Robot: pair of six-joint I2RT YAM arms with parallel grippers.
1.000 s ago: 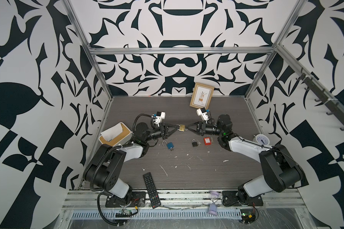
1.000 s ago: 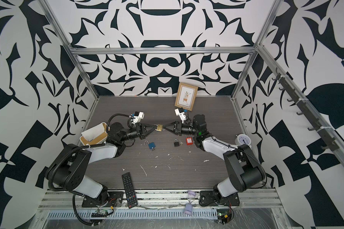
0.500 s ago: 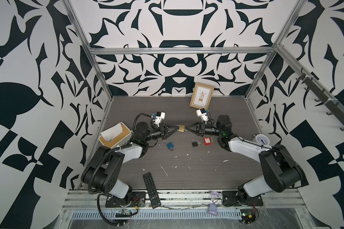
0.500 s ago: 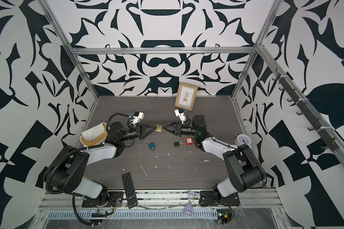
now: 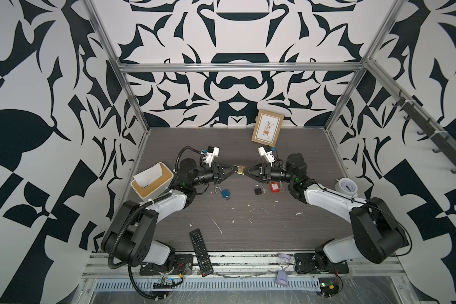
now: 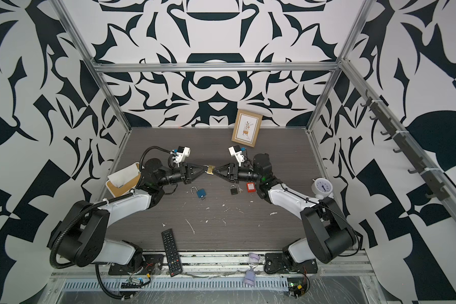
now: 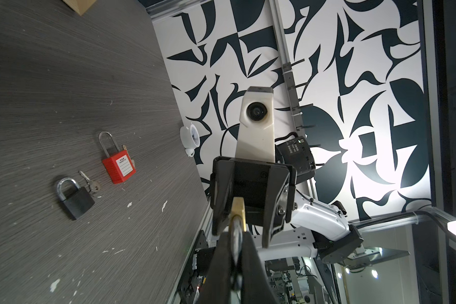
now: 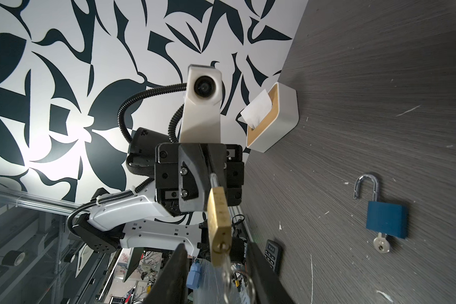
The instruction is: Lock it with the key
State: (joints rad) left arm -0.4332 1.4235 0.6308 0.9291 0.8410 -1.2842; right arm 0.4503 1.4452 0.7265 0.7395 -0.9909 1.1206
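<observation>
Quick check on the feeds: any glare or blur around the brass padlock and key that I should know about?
Left wrist view: brass padlock soft where the shut left gripper holds it; white glare blooms on the wall. Right wrist view: padlock body fairly sharp, key out of focus, wall glare too. In both top views: even light, no glare, padlock small.

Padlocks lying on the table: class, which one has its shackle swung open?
The blue padlock, with a key in its keyhole. Its shackle stands free at one end; the black padlock and red padlock have theirs shut.
</observation>
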